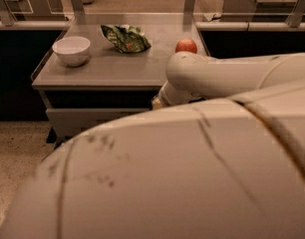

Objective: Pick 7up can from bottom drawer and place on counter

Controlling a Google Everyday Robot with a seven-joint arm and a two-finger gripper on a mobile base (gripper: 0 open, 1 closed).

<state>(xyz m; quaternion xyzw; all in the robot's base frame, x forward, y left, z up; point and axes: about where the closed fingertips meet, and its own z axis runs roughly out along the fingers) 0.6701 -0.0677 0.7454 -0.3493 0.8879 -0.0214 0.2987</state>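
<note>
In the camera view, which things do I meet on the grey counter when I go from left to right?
Bowl → snack bag → apple, all on the counter. The hand is partly in view; the arm fills the foreground.

I get dim, amber-tinted light from above; the counter [112, 68] carries a soft sheen, the gap [97, 98] beneath it falls black, my arm [217, 78] is evenly lit and partly hides the gripper.

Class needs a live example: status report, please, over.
Gripper partly hidden behind arm, near cabinet front. 7up can not visible; counter holds bowl, bag, apple. Arm blocks bottom drawer.
</note>
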